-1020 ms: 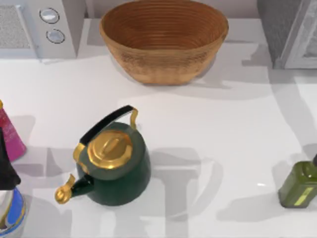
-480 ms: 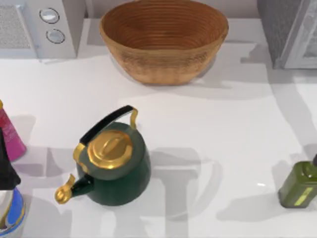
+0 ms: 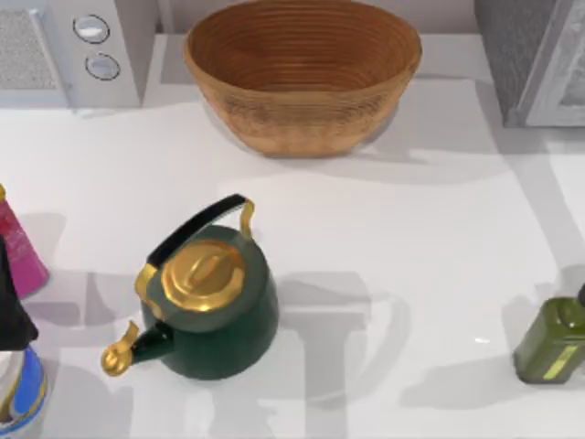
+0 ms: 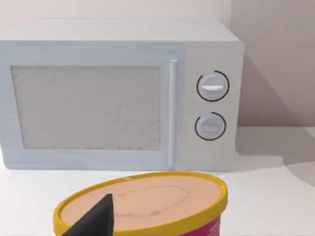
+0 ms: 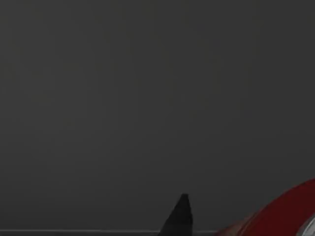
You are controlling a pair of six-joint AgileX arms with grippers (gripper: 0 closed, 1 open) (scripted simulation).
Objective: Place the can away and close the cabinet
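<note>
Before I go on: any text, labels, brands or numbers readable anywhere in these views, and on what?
No readable text anywhere.
Microwave: two dials, no numbers or markings legible.
Olive bottle: pale label stripes, no words to make out.
Pink tub: magenta print at its side, too little showing to read.
Red can: no lettering on the part that shows; that view is dark.
Kettle and basket: no markings.

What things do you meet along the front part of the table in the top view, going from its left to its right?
Pink container at the left edge → green kettle with gold lid → olive-green bottle at the right edge.
</note>
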